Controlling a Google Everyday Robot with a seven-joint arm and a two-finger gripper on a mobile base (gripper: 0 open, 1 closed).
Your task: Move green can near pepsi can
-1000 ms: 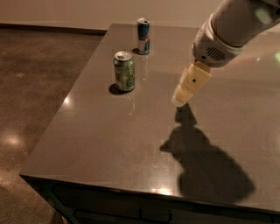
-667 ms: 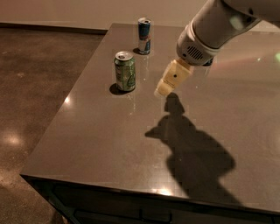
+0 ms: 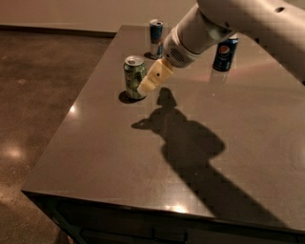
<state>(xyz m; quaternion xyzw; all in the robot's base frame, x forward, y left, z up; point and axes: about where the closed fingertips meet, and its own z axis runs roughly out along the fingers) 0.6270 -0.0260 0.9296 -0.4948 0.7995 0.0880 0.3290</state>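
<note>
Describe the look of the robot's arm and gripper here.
The arm is thick, rounded and off-white, with a dotted vent patch at the wrist. The gripper, beside the green can, is cream-yellow and tapered, with a small dark dot. No cables show.

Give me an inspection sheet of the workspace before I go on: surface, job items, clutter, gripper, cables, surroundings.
Surface: dark grey tabletop, glossy, with the arm's shadow across its middle.
Job's things: green can upright near the left edge; pepsi can upright toward the far right, well apart from it.
Clutter: slim blue-and-silver can upright near the far edge, behind the green can.
Grippers: gripper open, above the table near the green can's right side; contact cannot be confirmed.
Cables: nothing seen.
Surroundings: brown polished floor to the left; pale wall beyond.
</note>
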